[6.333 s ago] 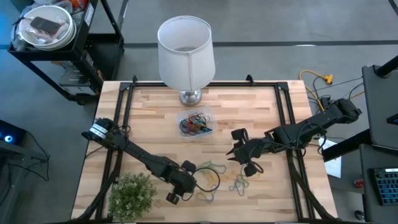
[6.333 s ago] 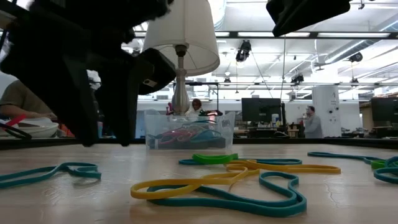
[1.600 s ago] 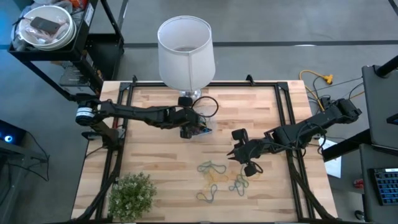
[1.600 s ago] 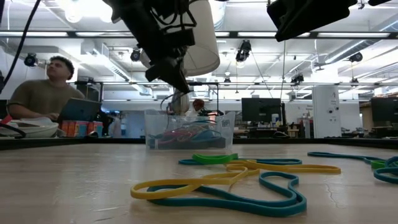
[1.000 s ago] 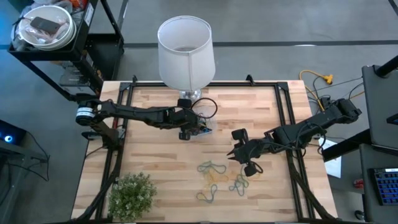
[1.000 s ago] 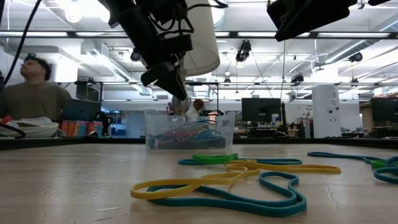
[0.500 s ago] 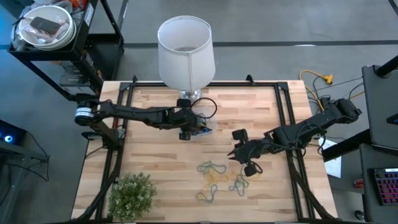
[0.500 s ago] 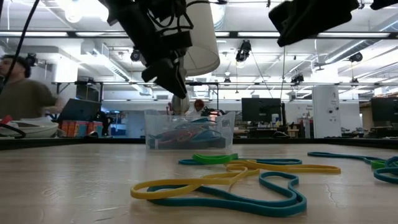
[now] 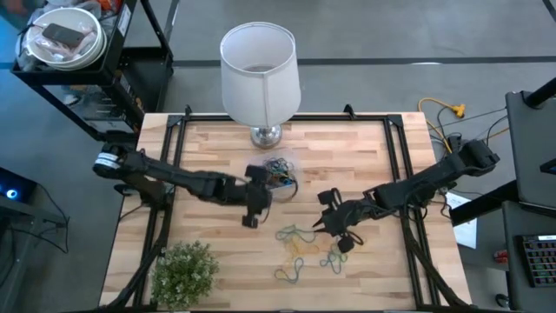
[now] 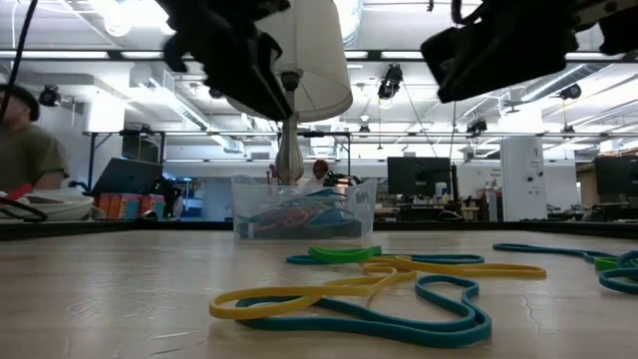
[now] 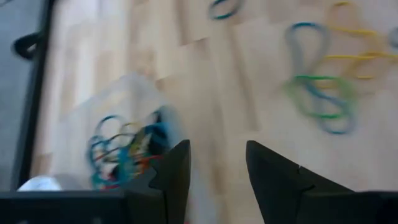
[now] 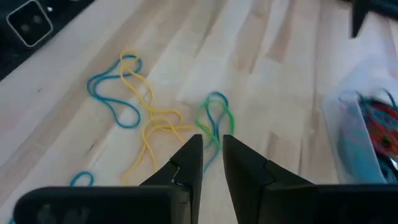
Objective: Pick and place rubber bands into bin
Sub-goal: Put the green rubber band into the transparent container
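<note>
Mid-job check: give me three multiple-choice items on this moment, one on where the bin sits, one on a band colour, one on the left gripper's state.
1. Where is the bin?
A. Just in front of the lamp base
B. Beside the plant
C. On the cart

2. What colour is the small loose band nearest the bin in the low view?
A. Red
B. Green
C. Black

3. What is the left gripper doing?
A. Clamped on a band
B. Open and empty
C. Down inside the bin

Key: 1 A, the high view shows the tub right by the lamp's foot. 2 B, a green loop lies just before the tub. 3 B, the left wrist view shows the fingers apart with nothing between.
</note>
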